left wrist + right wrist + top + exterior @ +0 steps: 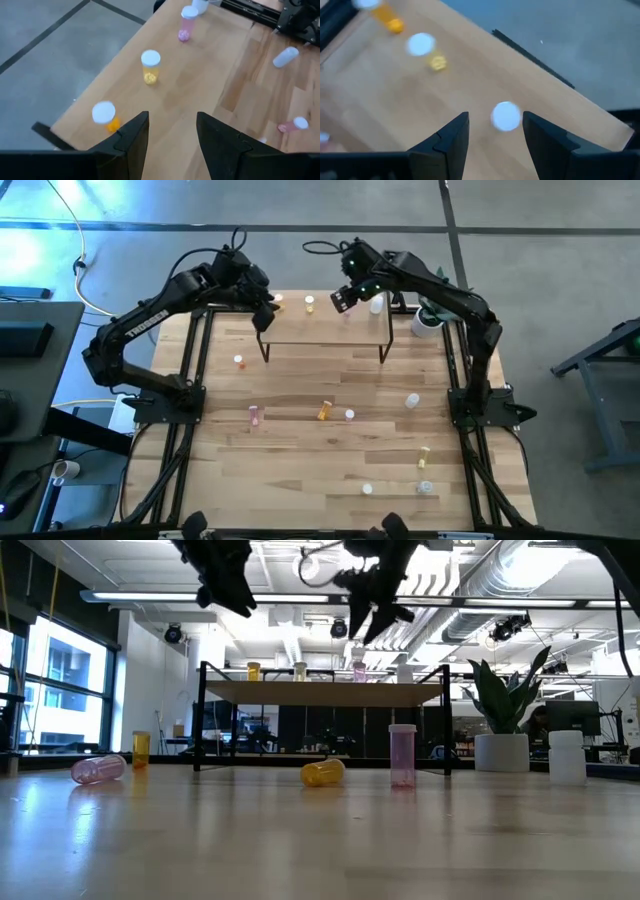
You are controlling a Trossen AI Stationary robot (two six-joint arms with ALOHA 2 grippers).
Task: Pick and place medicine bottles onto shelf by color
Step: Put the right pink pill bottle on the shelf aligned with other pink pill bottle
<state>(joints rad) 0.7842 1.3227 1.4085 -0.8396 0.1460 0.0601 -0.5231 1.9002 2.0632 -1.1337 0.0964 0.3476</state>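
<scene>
The shelf (325, 325) stands at the table's far middle. On its top stand an orange bottle (278, 302), a yellow bottle (310, 304), a pink bottle (359, 670) and a white bottle (377, 304). My left gripper (265, 315) is open and empty above the shelf's left end; its wrist view (172, 117) shows the orange bottle (105, 116) just past its fingers. My right gripper (343, 298) is open above the pink bottle, whose white cap (506, 116) shows between its fingertips. In the low view this gripper (380, 615) hangs clear above the bottle.
Loose bottles are on the table: orange (239, 361), pink (254, 414), orange (325, 411), pink (349, 415), white (411, 400), yellow (424, 453) and two white ones near the front (367, 489). A white plant pot (427, 323) stands right of the shelf.
</scene>
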